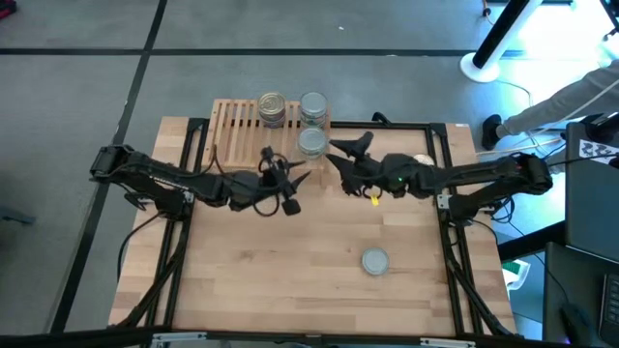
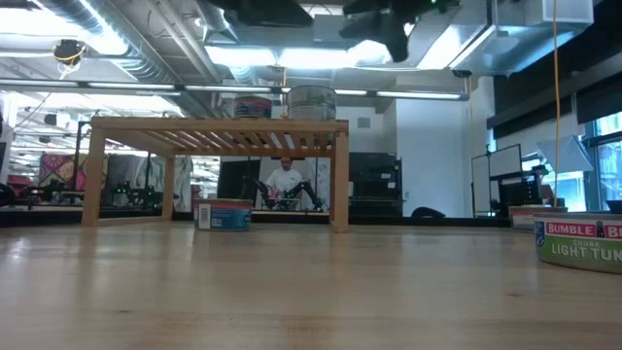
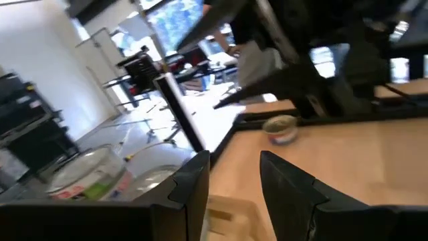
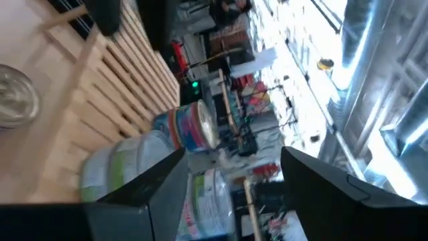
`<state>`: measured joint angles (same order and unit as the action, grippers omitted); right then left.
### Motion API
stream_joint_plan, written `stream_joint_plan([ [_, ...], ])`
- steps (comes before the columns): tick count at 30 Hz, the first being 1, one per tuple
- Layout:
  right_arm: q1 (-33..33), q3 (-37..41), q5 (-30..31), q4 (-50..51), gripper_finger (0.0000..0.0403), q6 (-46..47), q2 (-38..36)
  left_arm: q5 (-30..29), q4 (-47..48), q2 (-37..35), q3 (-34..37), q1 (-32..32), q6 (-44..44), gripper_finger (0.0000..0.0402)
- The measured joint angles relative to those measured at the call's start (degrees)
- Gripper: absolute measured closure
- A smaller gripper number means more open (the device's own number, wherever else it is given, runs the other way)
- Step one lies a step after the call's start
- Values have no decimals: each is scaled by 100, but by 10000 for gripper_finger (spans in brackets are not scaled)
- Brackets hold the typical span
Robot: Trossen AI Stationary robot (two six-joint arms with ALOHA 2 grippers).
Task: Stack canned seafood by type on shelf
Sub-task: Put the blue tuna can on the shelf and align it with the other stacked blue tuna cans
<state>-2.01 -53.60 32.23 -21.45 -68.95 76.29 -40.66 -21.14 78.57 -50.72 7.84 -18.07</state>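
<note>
The shelf [image 1: 232, 130] is a low slatted wooden rack at the table's far edge. On its right end stand a gold-lidded stack of cans [image 1: 273, 108], a silver-lidded stack [image 1: 312, 106] and a silver-lidded can [image 1: 311, 143]. One silver-lidded can [image 1: 375, 261] rests on the table at the near right, and a gold-lidded can [image 1: 423, 160] shows beside the right arm. In the low view another can [image 2: 224, 214] stands on the table under the shelf. My left gripper [image 1: 287, 166] hovers open just near of the shelf's right end. My right gripper [image 1: 346, 155] hovers open to the right of it. Both are empty.
A black frame [image 1: 445, 130] runs round the tabletop. Bare wood [image 1: 290, 271] fills the table's near half, apart from the one can. The two grippers stand close together, high above the table. A person [image 2: 285, 180] sits in the room beyond the shelf.
</note>
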Motion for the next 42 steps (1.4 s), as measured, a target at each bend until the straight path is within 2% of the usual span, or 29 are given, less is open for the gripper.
stream_joint_plan([
  [5,-481,0,548,548,166,611,-167,6,840,-15,0,412,269,273],
  [9,-757,0,513,1021,166,1208,-162,6,1974,-15,0,673,846,273],
  [12,-887,-2,155,1575,166,1771,-162,8,2841,-15,0,817,1408,273],
  [15,-906,0,-563,2126,166,2340,-155,8,3631,-13,2,879,2031,273],
  [18,-884,-2,-1365,2347,166,2822,-80,7,4137,-13,26,854,2552,273],
  [20,-884,-2,-1528,2359,166,3089,56,7,4370,-10,92,793,2779,273],
  [33,-884,0,-1530,2158,166,3163,1364,79,4350,13,887,587,3105,273],
  [42,-884,0,-1521,1743,166,3149,1999,92,3648,13,1430,580,3301,273],
])
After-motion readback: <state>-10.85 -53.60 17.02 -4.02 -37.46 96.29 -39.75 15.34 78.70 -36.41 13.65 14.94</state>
